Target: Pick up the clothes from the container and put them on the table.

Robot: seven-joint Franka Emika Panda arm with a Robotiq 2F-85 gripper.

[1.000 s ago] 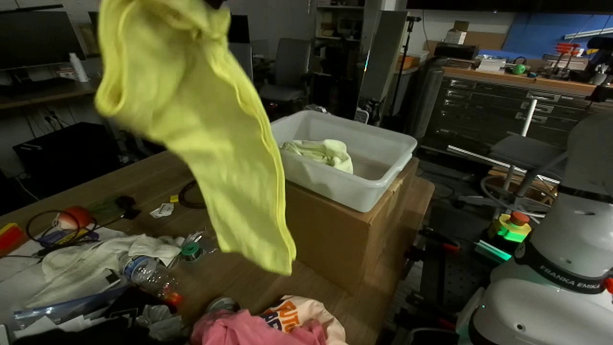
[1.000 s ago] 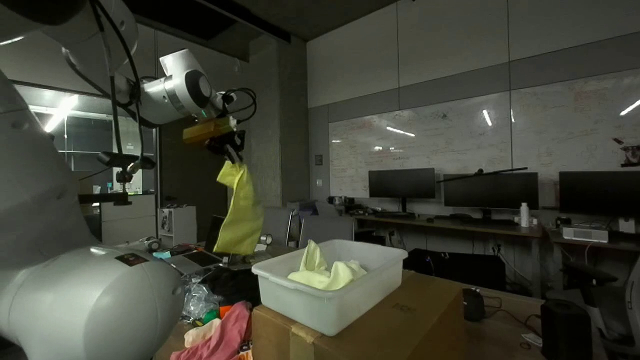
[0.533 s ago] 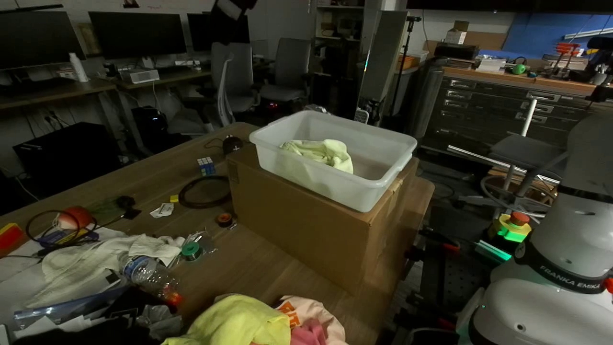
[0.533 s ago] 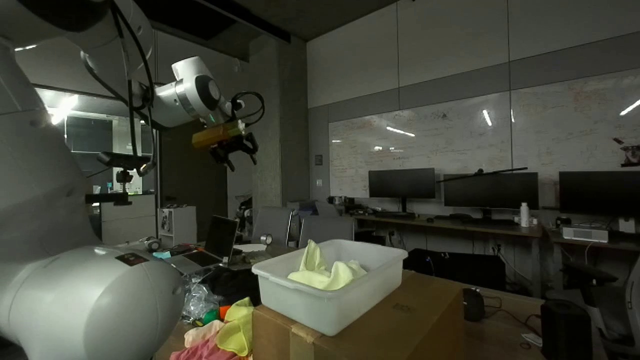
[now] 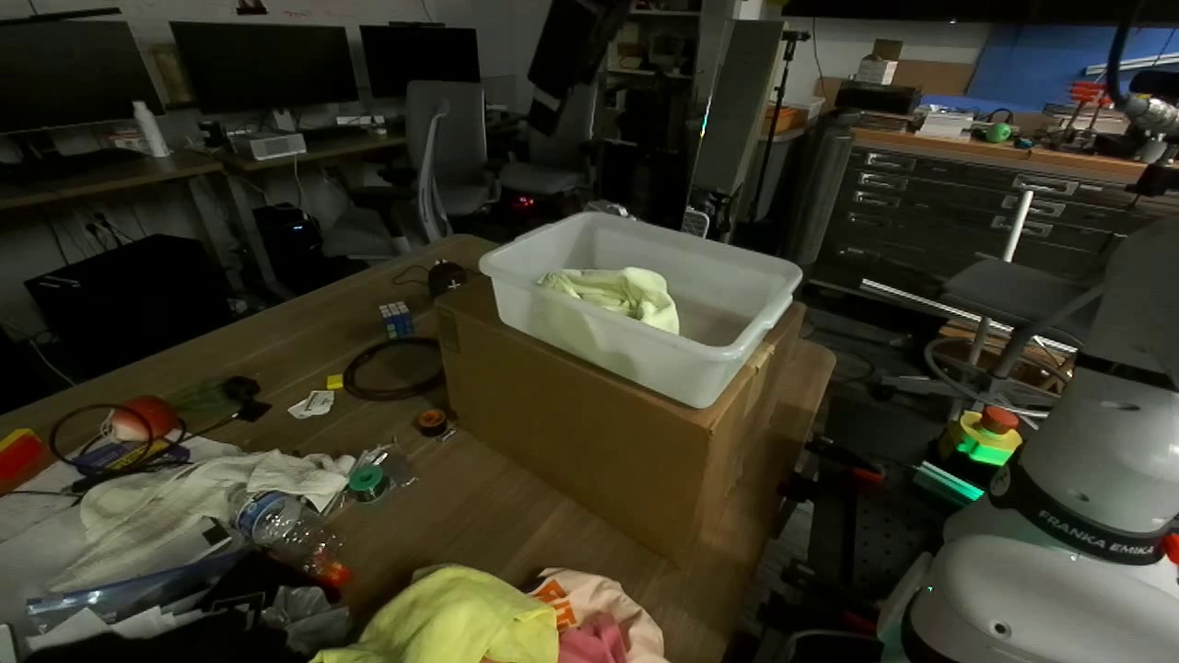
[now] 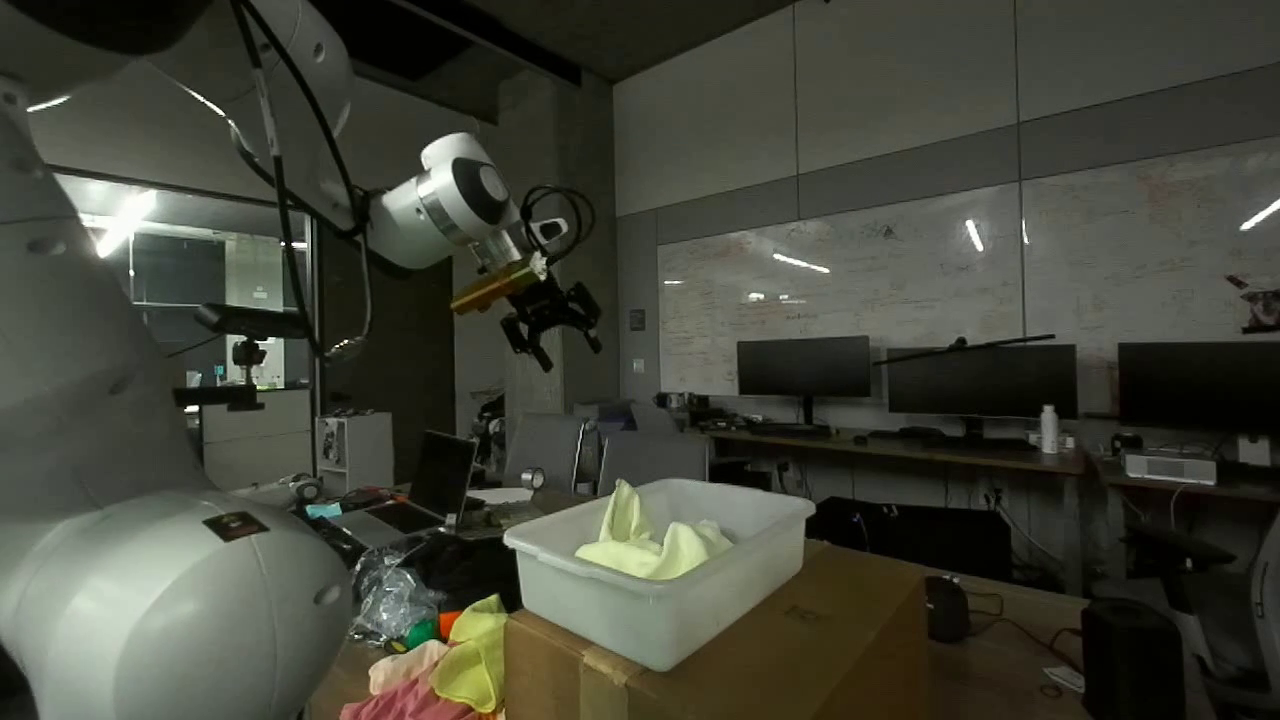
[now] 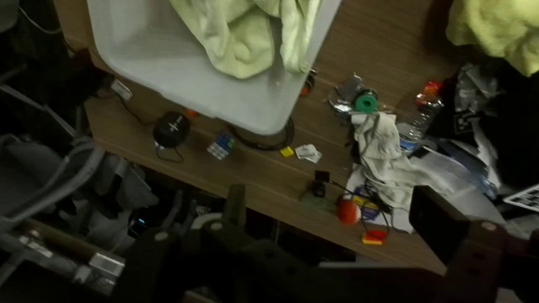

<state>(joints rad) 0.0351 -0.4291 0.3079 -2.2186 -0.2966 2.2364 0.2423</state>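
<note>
A pale yellow-green garment lies crumpled in the white container; I see this garment in both exterior views and at the top of the wrist view. On the table, beside the box, a brighter yellow cloth rests over pink cloth and a peach cloth with orange lettering. My gripper hangs in the air above and behind the container in an exterior view. Its fingers stand wide apart with nothing between them. The container's near wall partly hides the garment.
A cardboard box carries the container. Around it on the table are a cable coil, a puzzle cube, a plastic bottle, a white cloth and a laptop. A black speaker stands beyond the box.
The gripper opened and the bright yellow cloth dropped from it onto the pink and peach pile. The arm then moved across toward the container. The garment inside has not moved.
</note>
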